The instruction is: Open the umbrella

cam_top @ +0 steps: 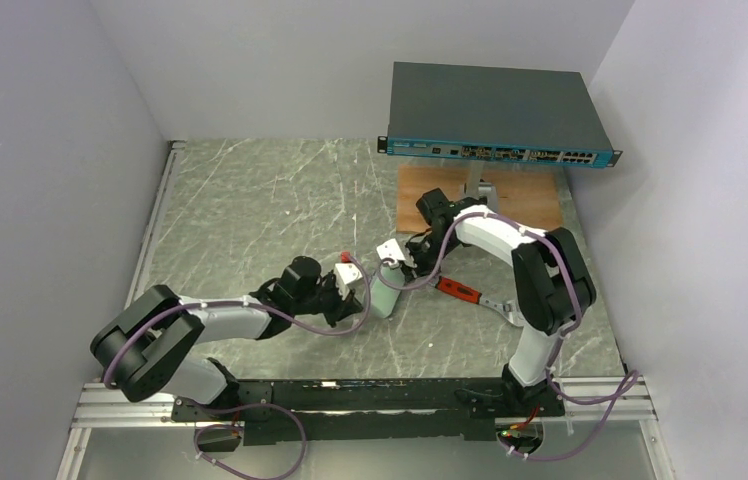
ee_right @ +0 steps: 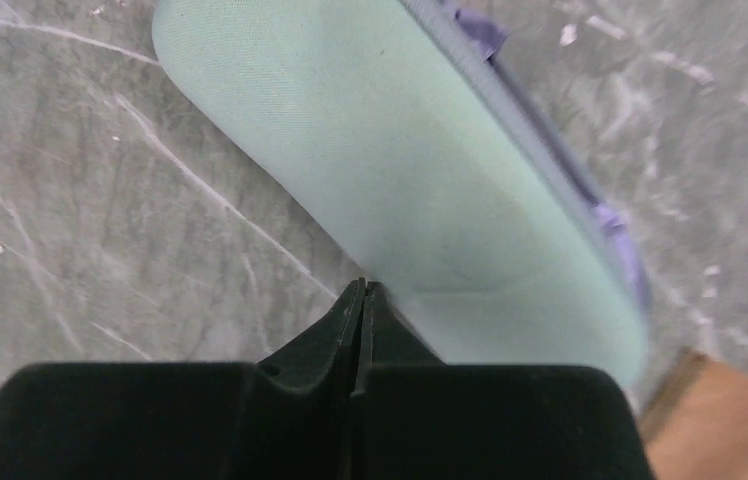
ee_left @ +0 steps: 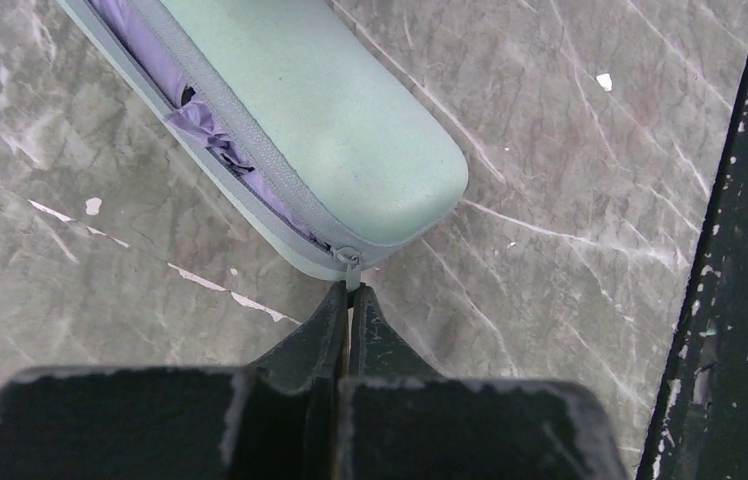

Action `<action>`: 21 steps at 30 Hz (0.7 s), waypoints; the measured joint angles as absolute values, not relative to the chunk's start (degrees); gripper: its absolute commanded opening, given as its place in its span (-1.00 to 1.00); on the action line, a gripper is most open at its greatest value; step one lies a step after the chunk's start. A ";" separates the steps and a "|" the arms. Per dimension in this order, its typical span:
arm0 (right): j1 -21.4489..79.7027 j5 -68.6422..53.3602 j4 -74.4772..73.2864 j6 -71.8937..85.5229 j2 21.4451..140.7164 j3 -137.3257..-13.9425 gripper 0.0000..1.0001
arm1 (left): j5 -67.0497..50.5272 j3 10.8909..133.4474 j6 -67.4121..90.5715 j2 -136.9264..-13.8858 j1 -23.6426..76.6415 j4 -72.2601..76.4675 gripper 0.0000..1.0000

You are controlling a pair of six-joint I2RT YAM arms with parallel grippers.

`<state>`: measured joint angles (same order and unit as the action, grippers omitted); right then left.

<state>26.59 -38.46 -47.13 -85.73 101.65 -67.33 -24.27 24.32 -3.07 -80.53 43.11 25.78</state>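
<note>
Marble tabletop (ee_left: 570, 260): left gripper (ee_left: 352, 295), pinched on the zip pull (ee_left: 351, 260), should draw steadily round the mint case (ee_left: 340, 120). The umbrella (ee_left: 200, 122) sits inside, just ahead. The right gripper (ee_right: 361, 292), closed empty against the shell, should brace it.

A mint-green case (ee_left: 350, 130) lies on the marbled table (cam_top: 250, 200), a network switch (cam_top: 495, 110) behind it

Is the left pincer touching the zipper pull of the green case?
Touching. The left wrist view shows the zipper pull running straight into the closed fingertips of the left pincer, with no gap between them.
</note>
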 measured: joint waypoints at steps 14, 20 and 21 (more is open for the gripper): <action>26.17 -38.98 -50.43 -67.11 104.79 -67.57 -0.42 | -31.38 23.94 11.77 -86.87 34.52 28.99 -0.39; 25.93 -40.10 -57.41 -72.03 102.67 -72.31 0.49 | -32.21 28.10 11.25 -86.87 30.83 24.60 -0.18; 25.96 -40.42 -57.95 -73.30 102.00 -73.76 0.55 | -32.29 28.95 11.00 -86.89 30.00 23.90 -0.09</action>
